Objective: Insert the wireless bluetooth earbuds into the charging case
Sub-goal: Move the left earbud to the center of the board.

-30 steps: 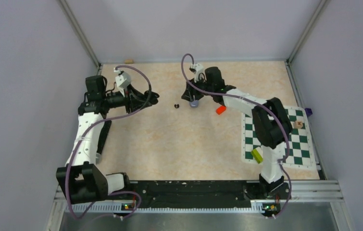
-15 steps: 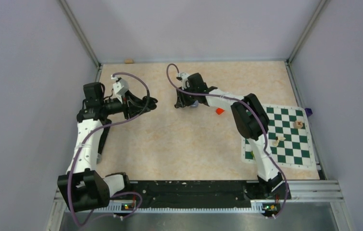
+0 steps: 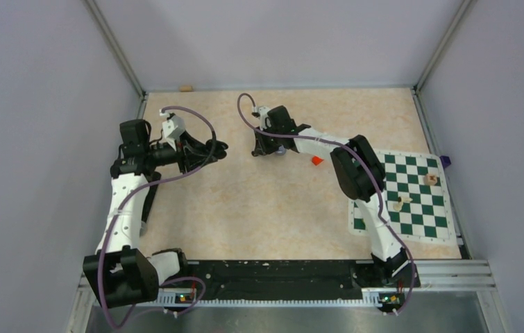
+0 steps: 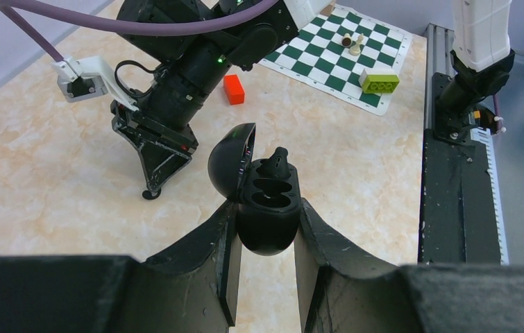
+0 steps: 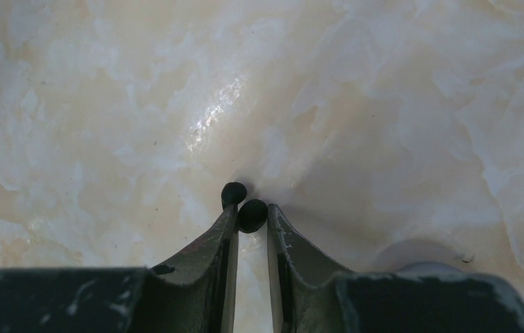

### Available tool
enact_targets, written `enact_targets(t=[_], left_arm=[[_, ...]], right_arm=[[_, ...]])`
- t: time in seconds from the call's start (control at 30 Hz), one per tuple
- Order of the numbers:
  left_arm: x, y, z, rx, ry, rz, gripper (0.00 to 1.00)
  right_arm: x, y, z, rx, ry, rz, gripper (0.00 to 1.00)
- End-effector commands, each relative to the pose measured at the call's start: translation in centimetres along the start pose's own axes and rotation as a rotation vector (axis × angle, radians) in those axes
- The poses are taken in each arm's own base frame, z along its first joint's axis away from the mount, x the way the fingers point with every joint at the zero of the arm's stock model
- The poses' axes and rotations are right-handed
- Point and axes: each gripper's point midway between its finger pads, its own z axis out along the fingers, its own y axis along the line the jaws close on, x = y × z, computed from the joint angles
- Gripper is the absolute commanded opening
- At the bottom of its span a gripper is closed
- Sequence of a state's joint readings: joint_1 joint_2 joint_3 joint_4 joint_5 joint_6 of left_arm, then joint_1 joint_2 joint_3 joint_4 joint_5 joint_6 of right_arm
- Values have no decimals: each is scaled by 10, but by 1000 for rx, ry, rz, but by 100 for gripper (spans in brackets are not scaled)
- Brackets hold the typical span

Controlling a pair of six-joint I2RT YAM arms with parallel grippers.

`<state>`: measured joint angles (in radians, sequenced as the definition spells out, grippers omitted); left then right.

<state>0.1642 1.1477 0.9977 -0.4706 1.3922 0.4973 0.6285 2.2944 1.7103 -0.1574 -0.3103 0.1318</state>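
My left gripper is shut on the black charging case and holds it above the table with its lid open. One black earbud stands up in the far slot; the near slot looks empty. In the top view the case is at the left gripper's tip. My right gripper is down on the table, shut on a second black earbud; one lobe pokes out past the left fingertip. In the top view my right gripper is at the table's middle back. No lilac earbuds are visible.
A pale lilac rounded thing lies just right of the right gripper. A small red block is further right. A chessboard mat with chess pieces is at the right; a yellow-green brick lies on it.
My right gripper has moved left from the lilac thing to the black earbud and lowered onto it. It has hardly moved in the last half second. The left gripper shifted slightly.
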Motion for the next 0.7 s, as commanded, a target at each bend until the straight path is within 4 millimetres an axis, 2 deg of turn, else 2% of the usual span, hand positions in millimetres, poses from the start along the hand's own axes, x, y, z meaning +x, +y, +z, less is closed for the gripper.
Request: enact_targets(t=[0.0, 0.17, 0.3, 0.5, 0.57, 0.67], left_arm=[[-6, -5, 0, 31, -27, 57, 0], [-5, -5, 0, 36, -28, 49, 0], [-5, -6, 0, 41, -30, 48, 0], [-4, -6, 0, 48, -34, 45, 0], [-5, -6, 0, 52, -36, 44, 0], [-5, -8, 1, 58, -39, 42, 0]], right_arm=[[0, 13, 0, -29, 6, -35, 19], [-5, 17, -2, -48, -5, -71, 13], [-17, 26, -13, -76, -30, -115, 10], [-42, 50, -49, -151, -88, -211, 10], [-45, 59, -63, -184, -97, -236, 10], [-39, 71, -85, -227, -89, -283, 10]])
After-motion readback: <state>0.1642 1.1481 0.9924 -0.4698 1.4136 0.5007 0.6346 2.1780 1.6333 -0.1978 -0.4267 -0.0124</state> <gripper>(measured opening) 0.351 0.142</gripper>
